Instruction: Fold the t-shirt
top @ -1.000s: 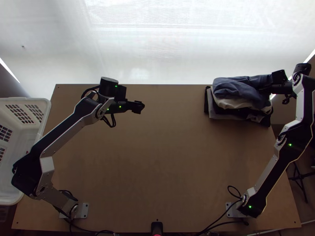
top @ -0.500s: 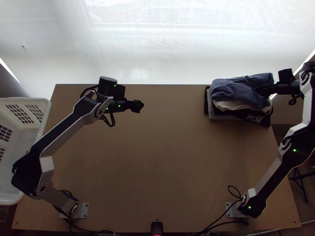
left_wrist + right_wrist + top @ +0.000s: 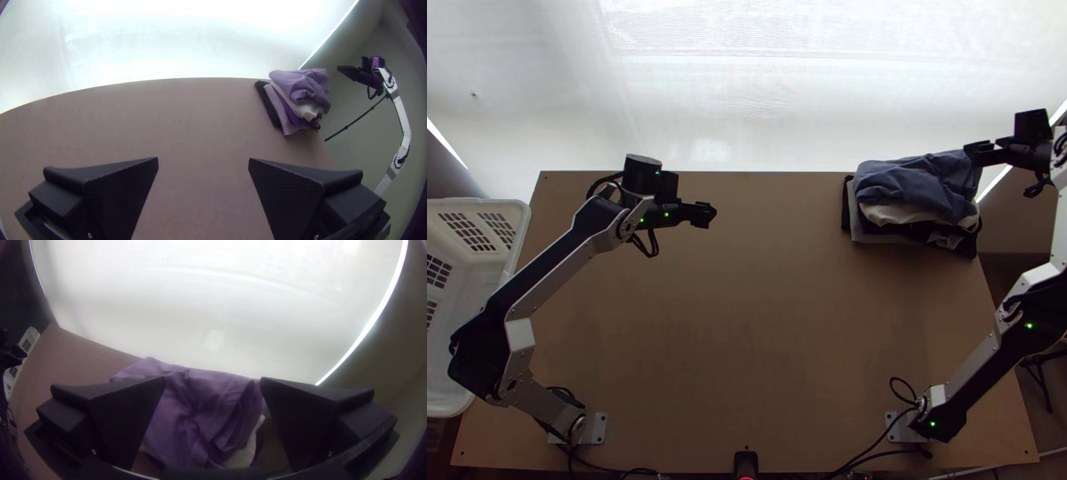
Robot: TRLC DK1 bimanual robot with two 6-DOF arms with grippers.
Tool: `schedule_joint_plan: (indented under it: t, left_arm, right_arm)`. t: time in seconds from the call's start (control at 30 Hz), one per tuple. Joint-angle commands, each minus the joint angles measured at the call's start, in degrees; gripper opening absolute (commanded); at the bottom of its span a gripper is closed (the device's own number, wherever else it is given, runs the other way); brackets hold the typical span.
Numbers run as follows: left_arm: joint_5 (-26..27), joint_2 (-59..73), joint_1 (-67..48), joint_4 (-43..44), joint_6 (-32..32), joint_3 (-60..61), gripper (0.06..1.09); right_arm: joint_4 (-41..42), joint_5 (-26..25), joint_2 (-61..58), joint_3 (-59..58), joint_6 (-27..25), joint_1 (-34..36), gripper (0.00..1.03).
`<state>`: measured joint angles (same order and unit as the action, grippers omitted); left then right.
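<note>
The stack of clothes point(image 3: 863, 234) lies at the far right corner of the table point(image 3: 739, 320). On top of the stack is a blue-grey garment point(image 3: 915, 180), loosely bunched and wrinkled, over a cream garment point(image 3: 887, 214); black and grey layers stick out from beneath. Whether the top garment is the t-shirt I cannot tell.

The right arm point(image 3: 1031, 328) stands on its base nearer than the stack, leans outward past the table's right edge, then bends at the elbow and runs away from the near edge. Its wrist lies to the right of the stack, and the right gripper point(image 3: 971, 154) points back left towards the top garment, beside its far right part. In the right wrist view the fingers point(image 3: 126, 418) are spread wide with nothing clasped, and the top garment shows between and beyond them.

The left arm point(image 3: 547, 280) is well to the left of the stack, bent at the elbow near the white basket point(image 3: 511, 204), its forearm slanting far and right. The left gripper point(image 3: 712, 214) points across towards the stack, well apart from it. Its fingers point(image 3: 118, 193) are parted too, with bare table between them
</note>
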<state>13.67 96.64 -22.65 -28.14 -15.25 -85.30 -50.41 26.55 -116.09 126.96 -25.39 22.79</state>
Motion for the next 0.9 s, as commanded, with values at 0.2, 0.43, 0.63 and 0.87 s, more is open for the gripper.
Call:
schedule_joint_plan:
  t: [0.2, 0.43, 0.63, 0.87]
  left_arm:
    - [0.0, -1.2, 1.0, -0.5, -0.4, 0.6, 1.04]
    - [0.0, -1.2, 1.7, -3.9, -0.4, 0.3, 1.04]
    - [0.0, -1.3, 3.1, -5.4, -0.2, 0.4, 1.04]
    - [0.0, -1.4, 3.4, -5.6, 0.1, 0.4, 1.04]
  right_arm:
    - [1.2, 0.1, -7.1, 1.7, 5.8, -5.2, 0.99]
    - [1.2, -0.4, -9.8, -0.2, 8.1, -3.4, 0.99]
    - [3.9, -3.3, -16.7, 0.7, 7.5, 0.1, 0.99]
    - [4.3, -4.6, -20.3, 0.7, 7.7, 2.1, 0.99]
